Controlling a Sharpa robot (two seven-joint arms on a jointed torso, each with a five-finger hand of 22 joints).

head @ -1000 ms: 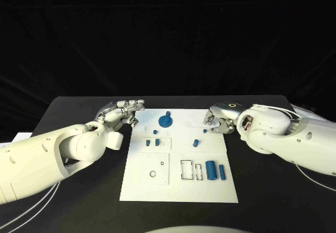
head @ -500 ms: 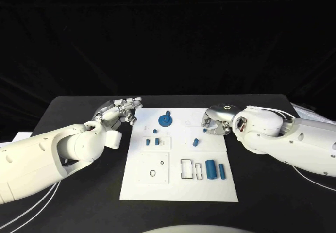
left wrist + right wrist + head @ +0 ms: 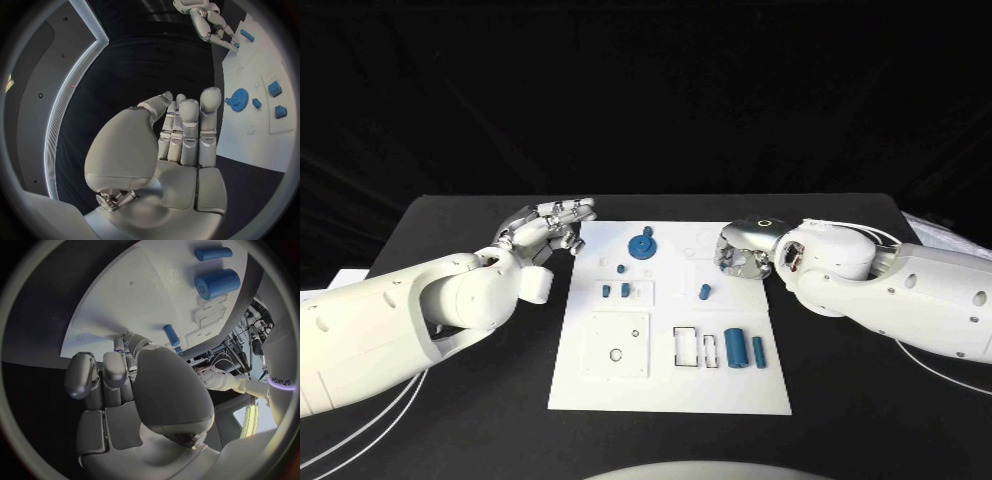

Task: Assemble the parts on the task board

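Right hand point(image 3: 741, 256) hangs at the right edge of the task board point(image 3: 668, 385), fingers curled in, a small blue part visible at their tips; whether it pinches anything I cannot tell. Nearest other loose part: short blue peg point(image 3: 704, 293), just inboard of that hand toward the robot, long axis roughly along the board's length. Left hand point(image 3: 548, 226) sits off the far left corner, fingers straight and together, empty. Blue gear point(image 3: 642, 247) lies between the hands; nothing blocks the peg.

Background: dark room, black table point(image 3: 473, 400).
Black backdrop hangs behind the table's far edge. Left wrist view shows a dark wall panel point(image 3: 37, 100) edged by a bright light strip point(image 3: 72, 95).
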